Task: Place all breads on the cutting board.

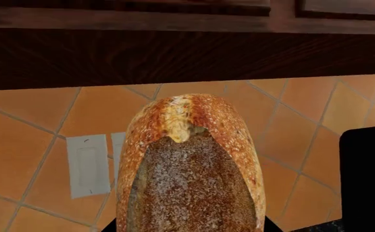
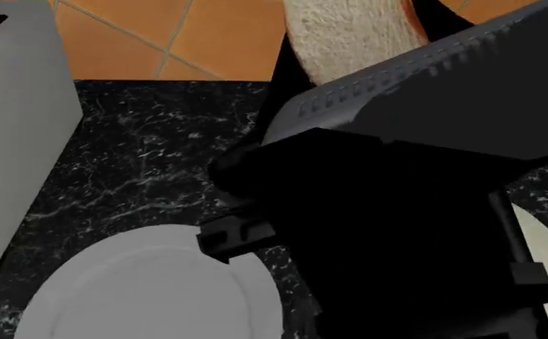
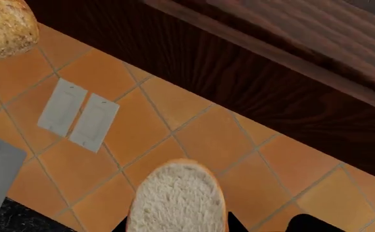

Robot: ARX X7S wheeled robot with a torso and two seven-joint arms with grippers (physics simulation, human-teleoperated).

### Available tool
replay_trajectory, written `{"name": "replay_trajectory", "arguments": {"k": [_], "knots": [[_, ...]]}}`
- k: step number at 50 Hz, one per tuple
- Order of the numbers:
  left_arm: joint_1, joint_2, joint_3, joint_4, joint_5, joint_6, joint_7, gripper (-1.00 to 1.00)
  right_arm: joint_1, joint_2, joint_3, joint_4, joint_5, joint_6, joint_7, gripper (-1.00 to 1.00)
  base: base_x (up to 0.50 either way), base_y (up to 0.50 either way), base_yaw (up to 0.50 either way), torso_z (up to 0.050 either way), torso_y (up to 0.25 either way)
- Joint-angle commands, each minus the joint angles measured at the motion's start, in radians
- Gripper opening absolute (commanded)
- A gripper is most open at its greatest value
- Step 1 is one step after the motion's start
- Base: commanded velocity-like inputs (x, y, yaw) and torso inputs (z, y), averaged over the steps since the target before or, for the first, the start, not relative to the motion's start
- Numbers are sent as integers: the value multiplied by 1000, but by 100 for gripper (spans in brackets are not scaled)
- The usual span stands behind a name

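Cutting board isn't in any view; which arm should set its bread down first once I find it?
Neither clearly: left holds the loaf, right the slice; no cutting board shows to favour either.

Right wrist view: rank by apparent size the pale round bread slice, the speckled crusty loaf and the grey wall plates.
1. Pale round bread slice, though nearest the camera.
2. Speckled crusty loaf, cropped by the frame.
3. Grey wall plates, similar to the loaf; unsure.

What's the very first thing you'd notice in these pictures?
The big speckled loaf fills the left wrist view, held up in front of the orange tiled wall. The pale slice sits the same way in the right wrist view. From the head, a dark arm hides most of the black counter.
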Motion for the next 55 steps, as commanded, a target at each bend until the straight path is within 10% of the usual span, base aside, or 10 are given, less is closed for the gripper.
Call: {"name": "replay_trajectory", "arguments": {"k": [1, 55], "knots": [[11, 19, -22, 3, 12, 24, 13, -100, -15, -1, 25, -39, -31, 11, 14, -100, -301, 500, 0, 0, 0], [24, 23, -33, 12, 43, 45, 34, -100, 10, -10, 12, -52, 1, 5, 45, -100, -47, 500, 0, 0, 0]]}}
